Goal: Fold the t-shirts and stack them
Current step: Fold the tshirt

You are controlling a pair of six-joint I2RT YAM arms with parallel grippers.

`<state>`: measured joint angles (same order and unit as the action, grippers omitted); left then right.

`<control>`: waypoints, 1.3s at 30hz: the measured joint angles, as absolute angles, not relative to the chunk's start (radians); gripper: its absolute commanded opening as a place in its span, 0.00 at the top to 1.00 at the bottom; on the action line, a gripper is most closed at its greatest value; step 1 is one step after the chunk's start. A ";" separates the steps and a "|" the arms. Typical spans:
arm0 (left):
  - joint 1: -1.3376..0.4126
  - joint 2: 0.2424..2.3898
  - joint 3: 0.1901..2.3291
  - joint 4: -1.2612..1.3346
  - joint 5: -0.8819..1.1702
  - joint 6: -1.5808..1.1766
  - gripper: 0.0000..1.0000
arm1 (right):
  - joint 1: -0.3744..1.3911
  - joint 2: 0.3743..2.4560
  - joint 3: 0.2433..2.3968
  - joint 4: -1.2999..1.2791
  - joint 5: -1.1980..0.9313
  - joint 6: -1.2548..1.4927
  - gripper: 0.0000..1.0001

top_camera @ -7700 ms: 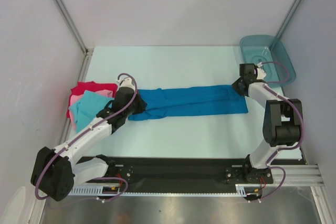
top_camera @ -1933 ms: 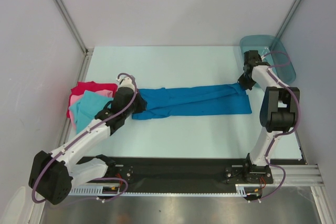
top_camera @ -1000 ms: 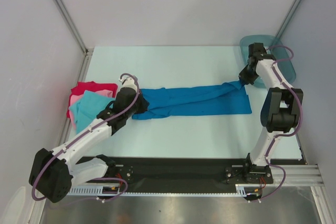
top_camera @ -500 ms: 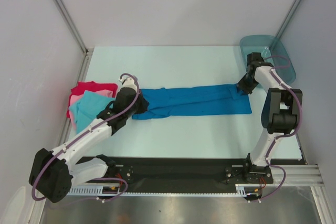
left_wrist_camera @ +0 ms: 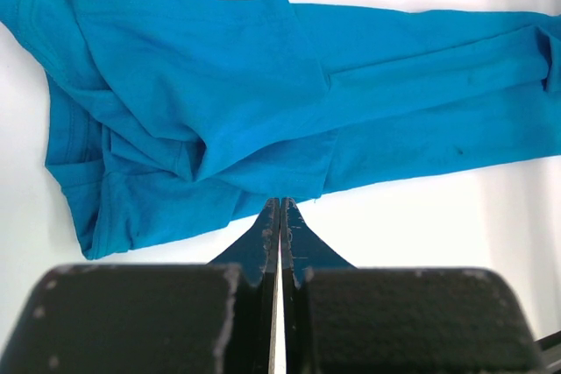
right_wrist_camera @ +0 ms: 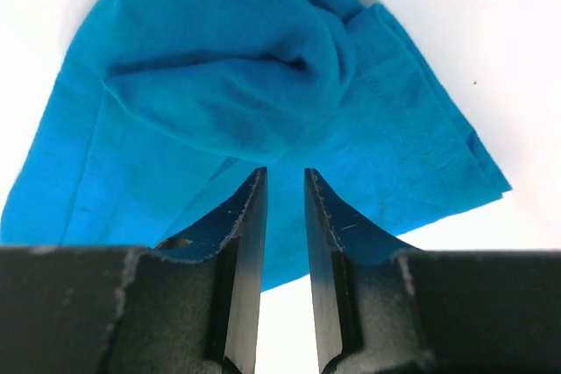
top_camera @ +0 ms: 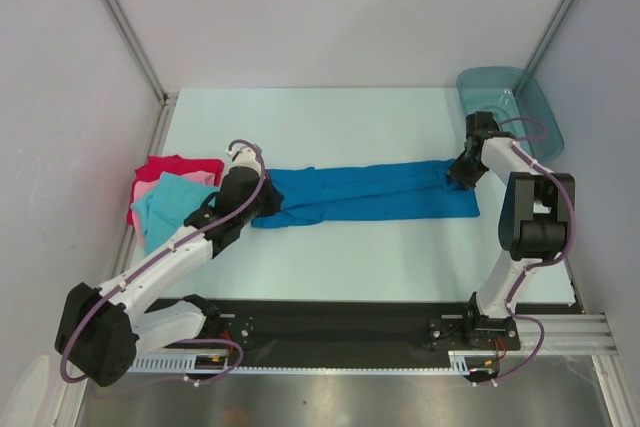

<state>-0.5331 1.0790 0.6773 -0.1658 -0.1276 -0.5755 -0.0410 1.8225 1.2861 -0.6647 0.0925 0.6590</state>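
Observation:
The medium blue t-shirt lies folded into a long strip across the middle of the table. My left gripper is shut at the strip's left end. In the left wrist view its tips hover well above the near edge of the blue cloth. My right gripper is over the strip's right end. In the right wrist view it stands narrowly open above bunched blue cloth, with nothing between the jaws. The turquoise, pink and red shirts lie stacked at the left.
A teal translucent tray sits at the back right corner, just behind my right arm. Grey walls and metal posts close in the table on the left, back and right. The black rail with the arm bases runs along the near edge.
My right gripper swung up toward the tray, then came back down and left onto the shirt's right end, which now lies a little further right. The left arm has stayed in place.

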 measured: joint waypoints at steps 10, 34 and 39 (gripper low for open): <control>-0.533 1.068 0.677 -0.167 -0.128 -0.575 1.00 | -0.038 1.821 1.237 -0.627 0.093 0.664 0.71; -0.533 1.025 0.677 -0.190 -0.131 -0.567 1.00 | -0.014 1.861 1.224 -0.523 0.107 0.699 0.71; -0.533 1.030 0.679 -0.190 -0.132 -0.567 1.00 | -0.017 1.864 1.224 -0.524 0.116 0.698 0.71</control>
